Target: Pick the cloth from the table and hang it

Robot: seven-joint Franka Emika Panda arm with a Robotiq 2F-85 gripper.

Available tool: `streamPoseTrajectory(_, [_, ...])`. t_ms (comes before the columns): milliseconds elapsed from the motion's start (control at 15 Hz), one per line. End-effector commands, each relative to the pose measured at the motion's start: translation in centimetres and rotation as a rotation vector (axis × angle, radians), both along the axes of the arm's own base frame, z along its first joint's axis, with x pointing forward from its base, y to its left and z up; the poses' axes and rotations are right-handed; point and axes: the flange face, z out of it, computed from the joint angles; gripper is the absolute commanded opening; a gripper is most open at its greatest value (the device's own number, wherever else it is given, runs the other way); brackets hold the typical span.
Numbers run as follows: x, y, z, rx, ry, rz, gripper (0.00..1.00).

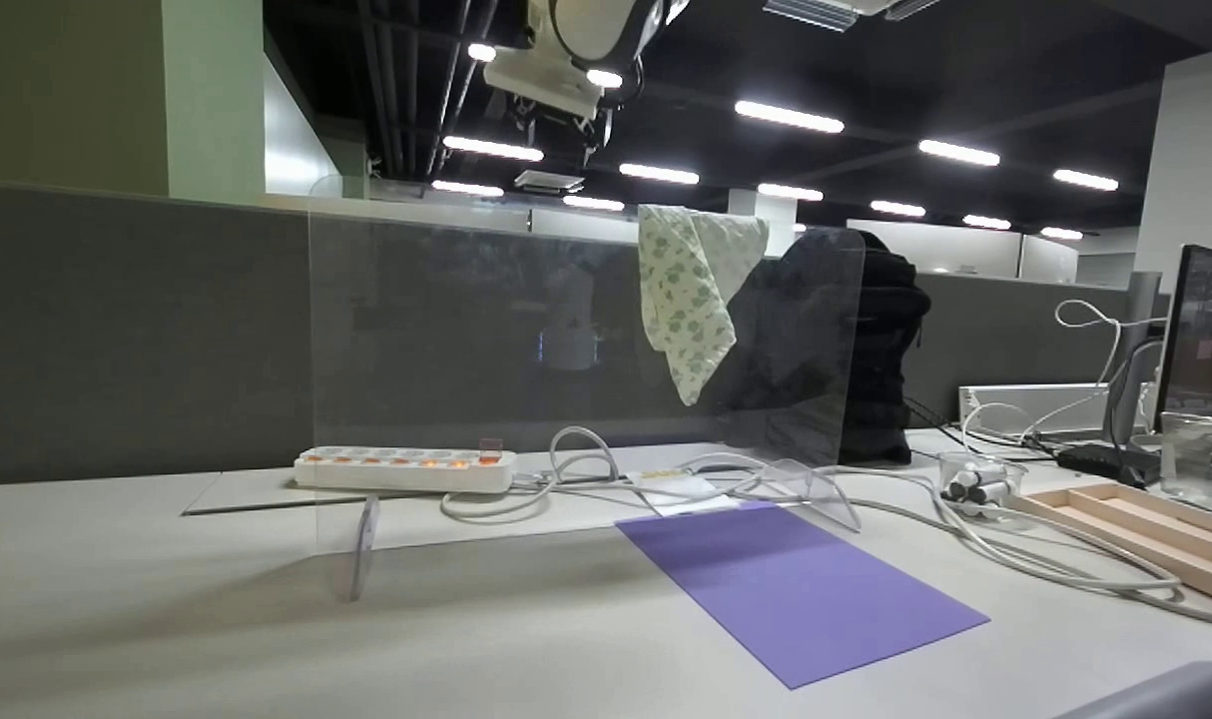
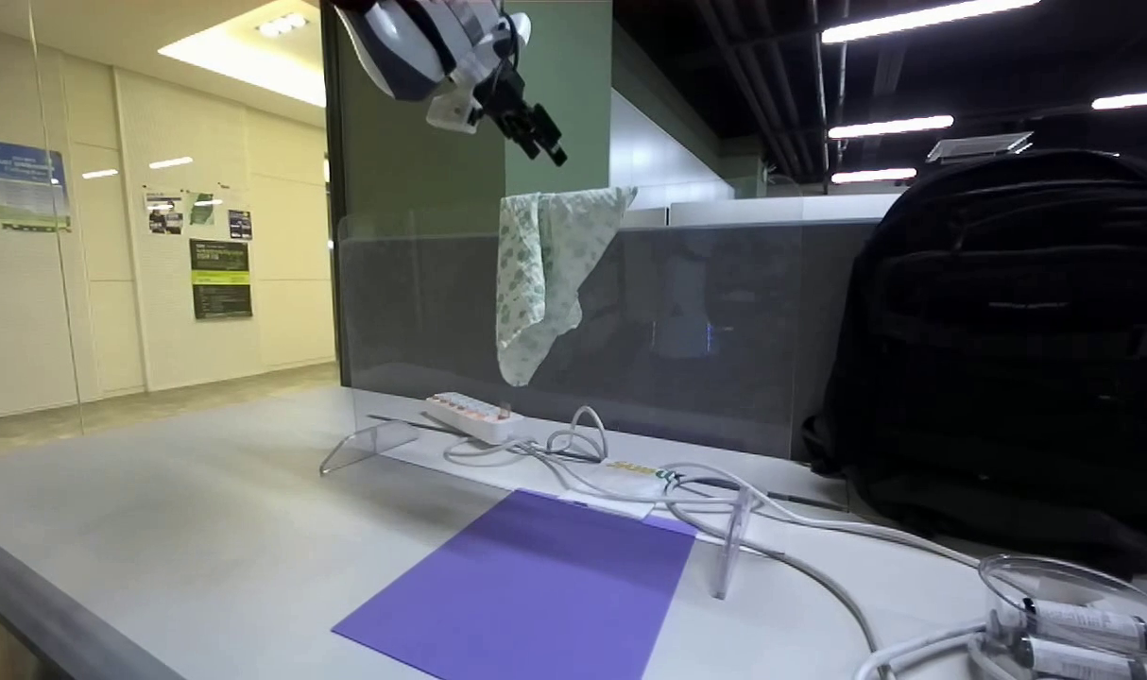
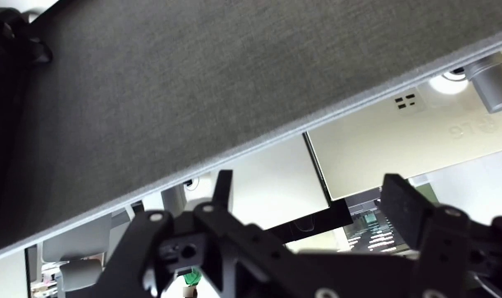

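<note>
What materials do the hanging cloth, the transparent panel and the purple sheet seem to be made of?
Hanging cloth: thin matte fabric, perhaps cotton; it drapes in soft folds.
Transparent panel: probably glossy acrylic, though glass is possible; it shows faint reflections.
Purple sheet: matte paper or thin foam; it lies flat, without shine.
</note>
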Motion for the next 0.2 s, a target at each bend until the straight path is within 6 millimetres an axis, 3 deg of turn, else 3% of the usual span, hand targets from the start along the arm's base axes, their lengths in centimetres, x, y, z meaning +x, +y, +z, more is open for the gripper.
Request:
streamPoseTrajectory(0, [-1.7, -1.2, 5.0, -0.082, 0.012, 0.015, 1.00])
streamPoseTrajectory(133, [-3.3, -2.1, 7.2, -0.115, 0.055, 0.026, 1.00])
